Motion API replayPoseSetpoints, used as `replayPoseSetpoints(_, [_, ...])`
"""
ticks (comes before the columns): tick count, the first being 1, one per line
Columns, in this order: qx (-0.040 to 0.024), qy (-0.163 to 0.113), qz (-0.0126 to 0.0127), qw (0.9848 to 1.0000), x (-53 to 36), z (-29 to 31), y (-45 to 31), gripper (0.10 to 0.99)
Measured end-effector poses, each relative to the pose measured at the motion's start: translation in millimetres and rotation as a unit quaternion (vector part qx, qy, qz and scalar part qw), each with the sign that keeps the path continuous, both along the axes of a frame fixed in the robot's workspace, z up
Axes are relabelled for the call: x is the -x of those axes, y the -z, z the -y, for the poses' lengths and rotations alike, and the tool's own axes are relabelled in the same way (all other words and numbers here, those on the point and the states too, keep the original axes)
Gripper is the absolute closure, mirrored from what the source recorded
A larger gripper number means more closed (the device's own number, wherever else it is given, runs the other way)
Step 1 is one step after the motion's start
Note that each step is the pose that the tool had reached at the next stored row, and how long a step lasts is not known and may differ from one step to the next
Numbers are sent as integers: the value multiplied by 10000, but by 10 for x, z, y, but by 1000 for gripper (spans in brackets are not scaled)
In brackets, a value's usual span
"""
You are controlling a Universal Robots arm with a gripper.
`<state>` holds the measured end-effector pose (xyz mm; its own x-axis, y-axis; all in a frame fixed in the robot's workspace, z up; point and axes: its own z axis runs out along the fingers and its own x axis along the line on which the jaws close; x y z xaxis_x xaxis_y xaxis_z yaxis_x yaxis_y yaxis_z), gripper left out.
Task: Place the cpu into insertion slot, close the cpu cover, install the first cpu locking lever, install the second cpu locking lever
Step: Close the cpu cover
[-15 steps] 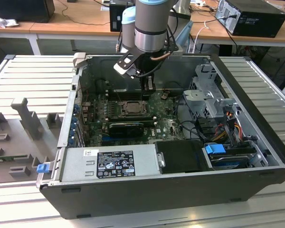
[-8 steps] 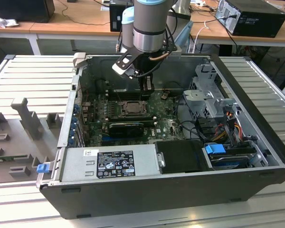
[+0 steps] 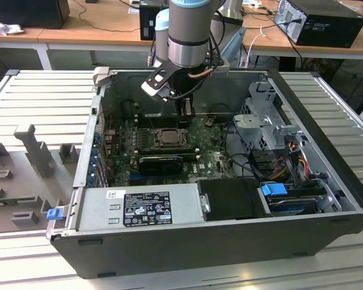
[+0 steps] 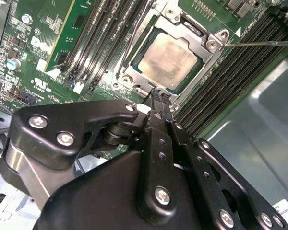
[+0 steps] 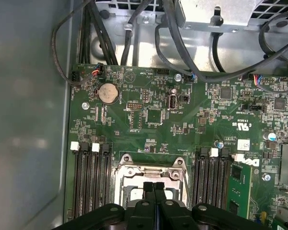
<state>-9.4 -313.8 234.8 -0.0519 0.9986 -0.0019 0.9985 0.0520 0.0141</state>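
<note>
Gripper point(image 4: 156, 96) fingers pressed together, nothing held, tips just at edge of the cpu cover point(image 4: 134, 72). The cover lies over the cpu point(image 4: 167, 57), seated in the insertion slot point(image 3: 157, 138). Risk imo: narrow tips skid off and gouge RAM slots point(image 4: 110, 38) beside.

**Tight room around the socket**

The socket point(image 3: 167, 136) is reachable from above, where the hand point(image 5: 154, 186) hangs over its edge. Memory slots point(image 5: 92, 177) flank it on two sides. A case wall point(image 5: 29, 120) rises beyond one bank, and cables point(image 5: 182, 45) loop past the board's edge. In the exterior view, a black card point(image 3: 161, 162) lies just beside the socket.
</note>
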Motion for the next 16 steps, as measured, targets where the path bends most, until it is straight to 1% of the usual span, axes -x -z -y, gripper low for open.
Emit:
replayPoseSetpoints(3, [-6, -22, -4, 10000, 31, 0, 63, 980])
replayPoseSetpoints(5, [-31, -42, -4, 10000, 57, 1, 97, 980])
replayPoseSetpoints(8, [-36, -54, -4, 10000, 115, 1, 130, 980])
replayPoseSetpoints(12, [-37, -61, -4, 10000, 188, 1, 142, 980])
replayPoseSetpoints(16, [-37, -61, -3, 10000, 221, 1, 142, 980])
